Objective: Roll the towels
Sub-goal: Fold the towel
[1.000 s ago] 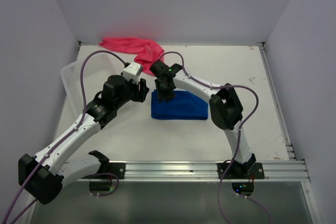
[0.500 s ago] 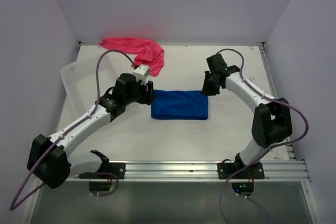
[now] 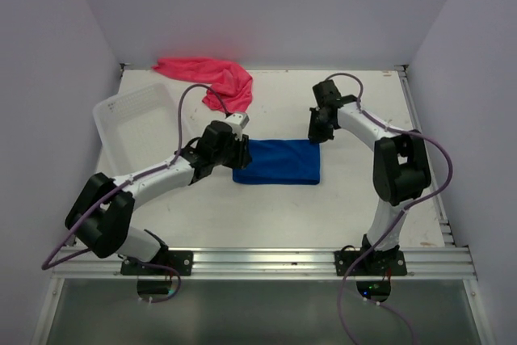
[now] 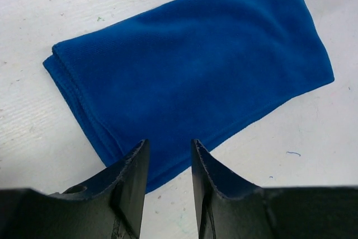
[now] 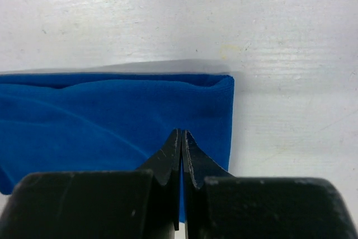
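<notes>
The royal blue towel (image 3: 279, 162) lies folded flat in a rectangle at the table's middle. My left gripper (image 3: 241, 153) is open at the towel's left end. In the left wrist view the left gripper (image 4: 168, 150) has its jaws apart just over the edge of the blue towel (image 4: 190, 71). My right gripper (image 3: 316, 135) is shut and empty at the towel's far right corner. In the right wrist view the right gripper (image 5: 182, 134) hovers over the blue towel (image 5: 106, 113). The pink-red towel (image 3: 208, 78) lies crumpled at the back left.
A white slotted basket (image 3: 136, 125) stands at the left, beside my left arm. Walls close in the table at the back and both sides. A metal rail (image 3: 266, 262) runs along the near edge.
My right gripper has swung from the blue towel's left end to its far right corner. My left gripper has moved right to the towel's left end. The towel still lies flat.
</notes>
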Motion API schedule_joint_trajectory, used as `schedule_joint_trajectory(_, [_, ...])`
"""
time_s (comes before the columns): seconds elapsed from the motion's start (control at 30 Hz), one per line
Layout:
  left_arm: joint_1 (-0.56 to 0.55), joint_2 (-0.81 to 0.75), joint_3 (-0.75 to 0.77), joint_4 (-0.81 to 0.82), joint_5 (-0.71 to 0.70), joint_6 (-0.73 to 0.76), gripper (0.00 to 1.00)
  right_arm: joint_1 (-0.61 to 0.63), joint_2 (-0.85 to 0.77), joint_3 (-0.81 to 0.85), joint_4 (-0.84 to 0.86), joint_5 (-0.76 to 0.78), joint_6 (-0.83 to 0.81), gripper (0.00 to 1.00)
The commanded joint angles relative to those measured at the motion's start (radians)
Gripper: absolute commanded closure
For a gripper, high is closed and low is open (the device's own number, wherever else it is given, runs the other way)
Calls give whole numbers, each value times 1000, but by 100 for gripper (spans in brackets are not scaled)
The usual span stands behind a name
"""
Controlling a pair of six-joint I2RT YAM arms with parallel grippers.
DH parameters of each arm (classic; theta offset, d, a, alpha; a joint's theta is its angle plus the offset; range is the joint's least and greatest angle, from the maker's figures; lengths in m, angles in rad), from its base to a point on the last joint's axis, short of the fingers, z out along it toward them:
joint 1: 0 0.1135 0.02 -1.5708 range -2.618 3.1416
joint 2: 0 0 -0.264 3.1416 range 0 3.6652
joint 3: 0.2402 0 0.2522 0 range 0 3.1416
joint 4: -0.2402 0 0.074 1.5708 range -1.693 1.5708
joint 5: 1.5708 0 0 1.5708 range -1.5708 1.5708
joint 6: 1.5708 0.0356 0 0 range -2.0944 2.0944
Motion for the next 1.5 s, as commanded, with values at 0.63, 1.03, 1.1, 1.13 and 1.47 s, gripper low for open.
schedule_joint_trajectory(0.63, [-25, 175, -143, 204, -181, -14, 81, -7, 123, 42, 63, -4, -31, 100])
schedule_joint_trajectory(1.03, [-36, 79, -248, 156, -250, -98, 90, -9, 105, 39, 60, -4, -38, 99])
schedule_joint_trajectory(1.1, [-42, 80, -248, 152, -256, -98, 90, -7, 76, 0, 93, -36, -35, 97])
schedule_joint_trajectory(1.13, [-45, 75, -248, 150, -262, -100, 89, -7, 53, -11, 112, -41, -29, 97])
schedule_joint_trajectory(1.47, [-68, -17, -156, 91, -248, -95, 65, -9, -122, -14, 58, -81, -57, 77])
